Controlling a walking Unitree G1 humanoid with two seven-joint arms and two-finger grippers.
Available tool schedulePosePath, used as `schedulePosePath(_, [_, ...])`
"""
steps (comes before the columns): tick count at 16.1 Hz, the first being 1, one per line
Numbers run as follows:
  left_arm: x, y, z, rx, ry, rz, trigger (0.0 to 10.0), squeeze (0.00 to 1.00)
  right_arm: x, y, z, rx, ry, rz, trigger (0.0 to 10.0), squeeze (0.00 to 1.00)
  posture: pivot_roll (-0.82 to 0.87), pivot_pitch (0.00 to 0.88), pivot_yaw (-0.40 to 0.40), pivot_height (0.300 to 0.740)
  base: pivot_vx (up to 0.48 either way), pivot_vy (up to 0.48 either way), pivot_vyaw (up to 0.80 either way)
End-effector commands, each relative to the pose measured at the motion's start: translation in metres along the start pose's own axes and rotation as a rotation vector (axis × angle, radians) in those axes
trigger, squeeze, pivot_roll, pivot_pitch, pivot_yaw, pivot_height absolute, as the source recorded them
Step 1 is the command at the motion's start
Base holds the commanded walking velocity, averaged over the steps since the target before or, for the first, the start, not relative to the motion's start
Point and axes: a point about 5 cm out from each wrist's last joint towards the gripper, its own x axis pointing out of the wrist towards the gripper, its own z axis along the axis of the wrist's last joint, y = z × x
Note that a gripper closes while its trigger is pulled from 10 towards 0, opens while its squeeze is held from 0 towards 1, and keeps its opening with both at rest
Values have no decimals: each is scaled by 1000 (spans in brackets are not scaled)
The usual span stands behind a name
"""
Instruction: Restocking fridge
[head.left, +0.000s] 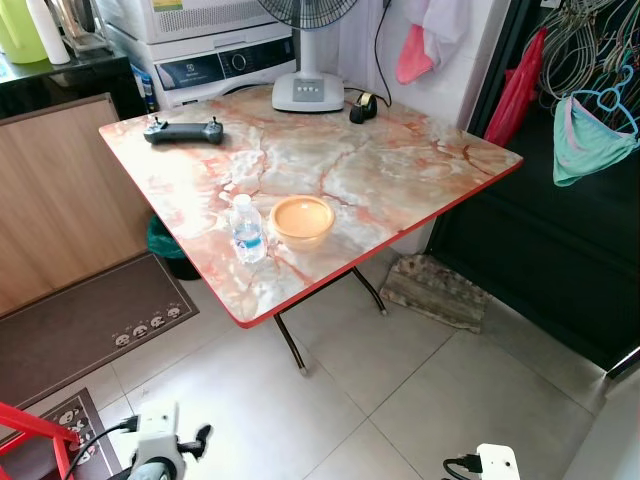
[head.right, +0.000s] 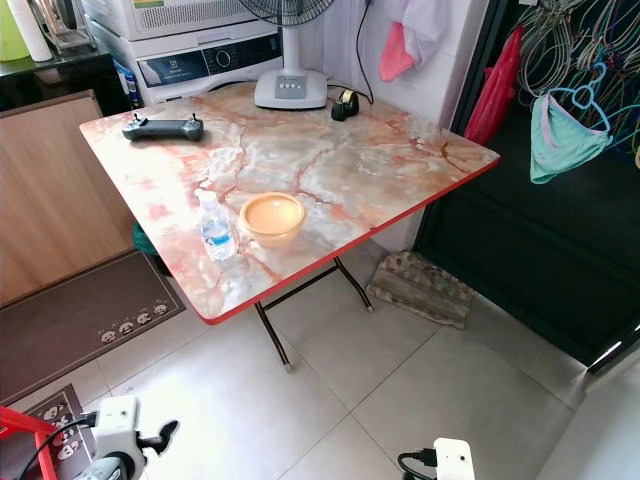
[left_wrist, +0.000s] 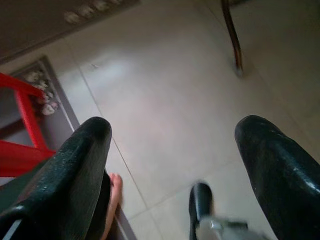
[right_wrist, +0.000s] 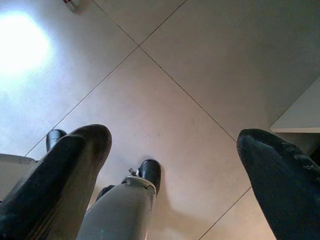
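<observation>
Left eye view: clear plastic water bottle (head.left: 247, 229) just beside orange plastic bowl (head.left: 302, 221) on marble-patterned folding table (head.left: 400, 160).
Left gripper (left_wrist: 175, 150): fingers spread wide, empty, over floor tiles; possibly a bare foot below.
Right gripper (right_wrist: 175, 155): fingers spread wide, empty.

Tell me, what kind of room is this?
Probably a laundry or utility corner of a home: a washing machine behind the folding table, clothes hangers hanging on the right, and a tiled floor.
</observation>
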Motion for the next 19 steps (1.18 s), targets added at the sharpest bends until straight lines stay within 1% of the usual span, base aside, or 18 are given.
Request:
schedulePosePath(1, [-2,2,2,-47,-51,45,10000,0,0,0,-1,4,2,0,10000,0,72,0,-12,740,0,0,0])
schedulePosePath(2, [-3,3,6,-80,-116,61,10000,0,0,0,-1,2,3,1,10000,0,73,0,-12,740,0,0,0])
schedulePosePath(3, [-4,3,8,-81,-149,55,10000,0,0,1,-2,1,4,2,10000,0,72,0,-9,740,0,0,0])
schedulePosePath(4, [5,1,37,-71,-227,38,10000,0,0,1,-2,1,4,2,10000,0,65,0,-3,740,0,0,0])
schedulePosePath(5, [14,-5,92,-71,-393,2,10000,0,0,1,-3,6,3,2,10000,0,55,0,6,740,0,0,0])
schedulePosePath(7, [12,-11,116,-65,-511,-10,10000,0,0,1,-3,7,2,0,10000,0,55,0,6,740,0,0,0])
schedulePosePath(8, [11,-18,131,-40,-575,-33,10000,0,0,2,-4,8,2,-1,10000,0,51,0,8,740,0,0,0])
schedulePosePath(9, [10,-24,138,-33,-602,-66,10000,0,-1,2,-5,10,3,-2,10000,0,42,0,19,740,0,0,0])
schedulePosePath(10, [8,-29,143,1,-635,-102,10000,0,-1,3,-7,16,3,-4,10000,0,31,0,31,740,0,0,0])
schedulePosePath(11, [6,-32,147,17,-662,-121,10000,0,-1,4,-8,27,0,-7,10000,0,19,0,45,740,0,0,0])
schedulePosePath(13, [-1,-36,157,76,-738,-157,10000,0,-1,6,-11,39,-3,-8,10000,0,-9,0,69,740,0,0,0])
schedulePosePath(14, [-2,-38,159,82,-748,-166,10000,0,-1,6,-11,40,-4,-9,10000,0,-9,0,69,740,0,0,0])
schedulePosePath(18, [-3,-38,159,84,-749,-168,10000,0,-1,6,-11,41,-5,-9,10000,0,-9,0,69,740,0,0,0])
schedulePosePath(19, [-10,-38,145,130,-755,-162,10000,0,-3,5,-19,49,4,-23,10000,0,-41,0,90,740,0,0,0])
